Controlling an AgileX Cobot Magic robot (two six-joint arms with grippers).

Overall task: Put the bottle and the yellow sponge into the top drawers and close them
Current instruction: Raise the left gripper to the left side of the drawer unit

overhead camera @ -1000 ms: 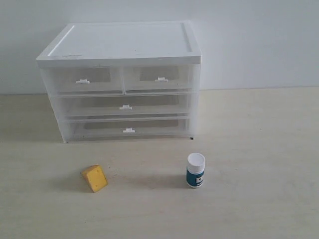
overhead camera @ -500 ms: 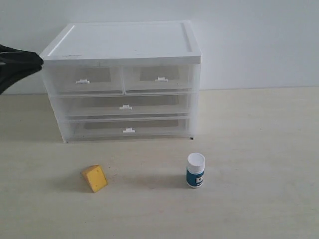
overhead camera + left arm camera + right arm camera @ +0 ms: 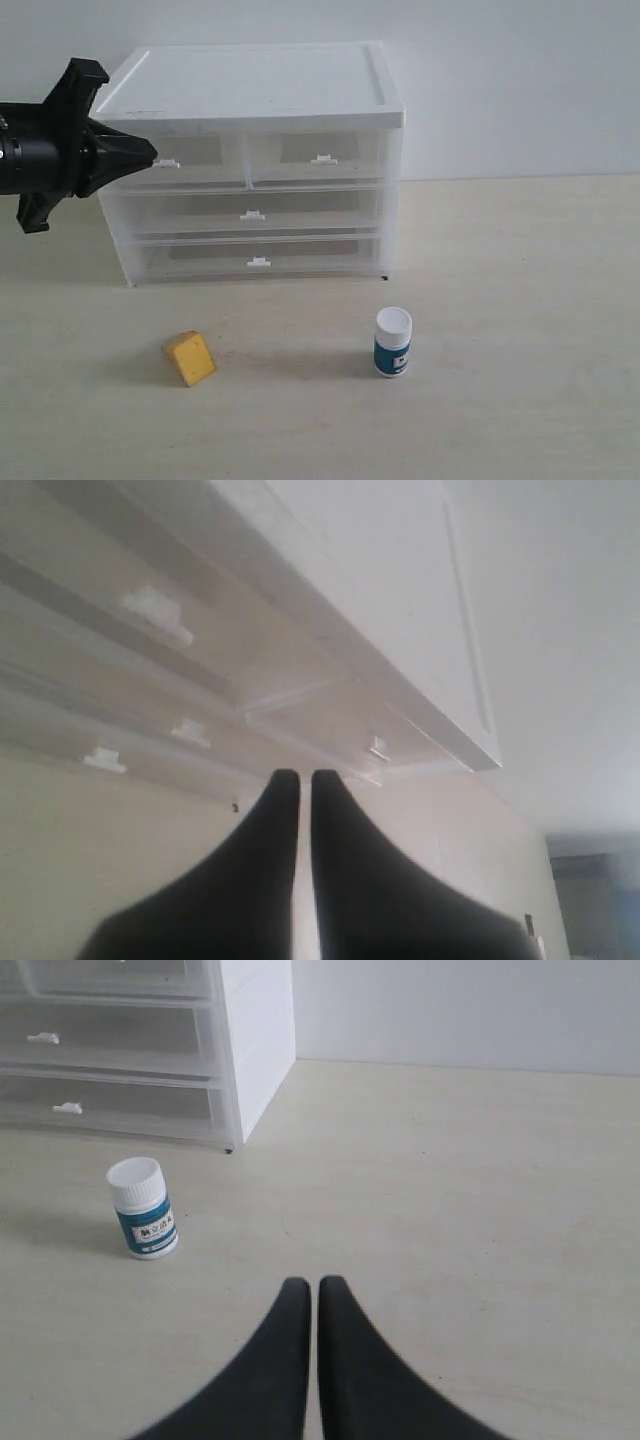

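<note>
Standing at the back of the pale table (image 3: pixel 520 300), the white cabinet (image 3: pixel 250 85) has both translucent top drawers (image 3: pixel 320 150) pushed shut, the left gripper (image 3: pixel 150 155) (jaws clenched on nothing) level with the left drawer's tab handle (image 3: pixel 166 162). In front, well apart on the tabletop, are the squat white-capped bottle (image 3: pixel 393 342), its teal label's white marks too small to read, and the yellow sponge (image 3: pixel 189 358), a small wedge. The right gripper (image 3: pixel 305 1285), likewise clenched and empty, hovers well away from the bottle.
</note>
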